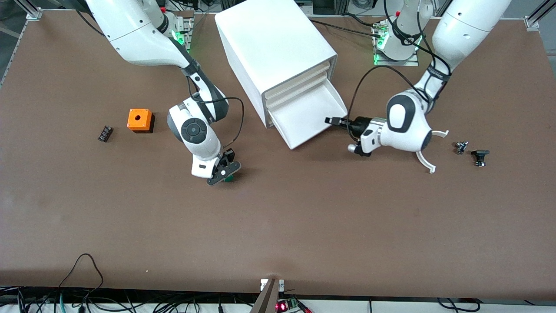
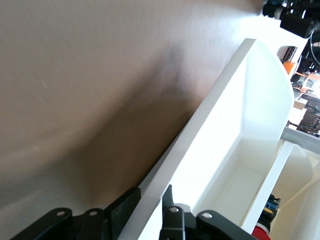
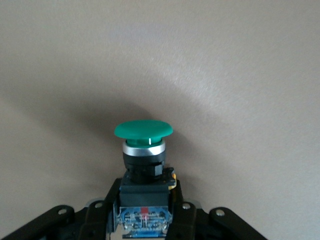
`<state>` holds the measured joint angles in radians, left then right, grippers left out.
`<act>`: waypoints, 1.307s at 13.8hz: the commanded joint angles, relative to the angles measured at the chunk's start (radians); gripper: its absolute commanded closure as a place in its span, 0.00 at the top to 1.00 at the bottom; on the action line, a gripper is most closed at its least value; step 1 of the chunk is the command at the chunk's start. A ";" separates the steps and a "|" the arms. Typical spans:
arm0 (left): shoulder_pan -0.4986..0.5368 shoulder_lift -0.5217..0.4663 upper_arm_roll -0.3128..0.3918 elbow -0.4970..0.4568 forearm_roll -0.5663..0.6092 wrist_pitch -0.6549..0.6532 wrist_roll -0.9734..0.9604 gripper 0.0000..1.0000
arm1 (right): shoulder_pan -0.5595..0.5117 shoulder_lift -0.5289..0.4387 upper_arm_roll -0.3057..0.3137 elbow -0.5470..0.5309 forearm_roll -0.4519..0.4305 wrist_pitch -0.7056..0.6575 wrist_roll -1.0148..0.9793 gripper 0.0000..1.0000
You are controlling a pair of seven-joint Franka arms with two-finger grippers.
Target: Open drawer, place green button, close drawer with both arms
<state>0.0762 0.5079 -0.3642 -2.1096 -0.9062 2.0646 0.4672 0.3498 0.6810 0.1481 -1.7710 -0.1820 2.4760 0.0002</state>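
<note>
The cabinet (image 1: pixel 273 48) stands at the middle back of the table. Its lowest drawer (image 1: pixel 304 117) is pulled out and looks empty. My left gripper (image 1: pixel 333 121) is at the drawer's front corner. In the left wrist view its fingers (image 2: pixel 122 207) straddle the drawer's white lip (image 2: pixel 235 125), one on each face, shut on it. My right gripper (image 1: pixel 226 169) is low over the table, toward the right arm's end from the drawer. It is shut on the button (image 1: pixel 229 177). In the right wrist view the green cap (image 3: pixel 144 131) points away from the gripper (image 3: pixel 145 210), which clamps the dark body.
An orange cube with a hole (image 1: pixel 140 120) and a small black block (image 1: pixel 105 133) lie toward the right arm's end. Two small dark parts (image 1: pixel 461 147) (image 1: pixel 480 156) lie toward the left arm's end, beside the left wrist. Cables hang along the table's near edge.
</note>
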 commanded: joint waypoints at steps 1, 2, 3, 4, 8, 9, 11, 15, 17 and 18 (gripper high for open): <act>-0.012 -0.011 0.016 -0.004 0.067 0.037 -0.022 1.00 | -0.022 -0.055 0.008 0.001 -0.011 0.003 -0.003 0.34; -0.012 -0.023 0.016 -0.003 0.066 0.038 -0.021 1.00 | -0.022 -0.061 0.010 0.022 -0.011 -0.011 -0.006 0.34; -0.007 -0.038 0.016 -0.001 0.066 0.042 -0.022 1.00 | -0.022 -0.061 0.011 0.057 -0.011 -0.050 -0.008 0.34; 0.007 -0.067 0.016 0.003 0.069 0.042 -0.024 1.00 | -0.022 -0.061 0.013 0.106 -0.010 -0.095 -0.014 0.34; 0.212 -0.221 0.025 0.011 0.049 0.061 -0.025 1.00 | -0.025 -0.049 0.102 0.266 -0.008 -0.207 -0.121 0.34; 0.217 -0.262 0.025 0.013 0.031 0.068 -0.024 1.00 | -0.023 -0.044 0.131 0.275 -0.010 -0.206 -0.144 0.34; 0.223 -0.359 0.063 0.020 0.146 0.042 -0.025 1.00 | -0.023 -0.034 0.203 0.301 -0.046 -0.206 -0.237 0.34; 0.212 -0.474 0.158 0.247 0.548 -0.228 -0.038 1.00 | -0.020 -0.026 0.338 0.352 -0.154 -0.207 -0.350 0.34; 0.199 -0.480 0.192 0.359 0.650 -0.367 -0.048 1.00 | -0.012 -0.020 0.392 0.355 -0.189 -0.206 -0.432 0.34; 0.183 -0.483 0.215 0.400 0.694 -0.420 -0.064 1.00 | -0.003 -0.008 0.405 0.366 -0.204 -0.206 -0.460 0.34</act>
<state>0.2996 0.0072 -0.1941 -1.8102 -0.3057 1.7448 0.4334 0.3444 0.6377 0.5074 -1.4497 -0.3458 2.2886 -0.3858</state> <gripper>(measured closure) 0.000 0.586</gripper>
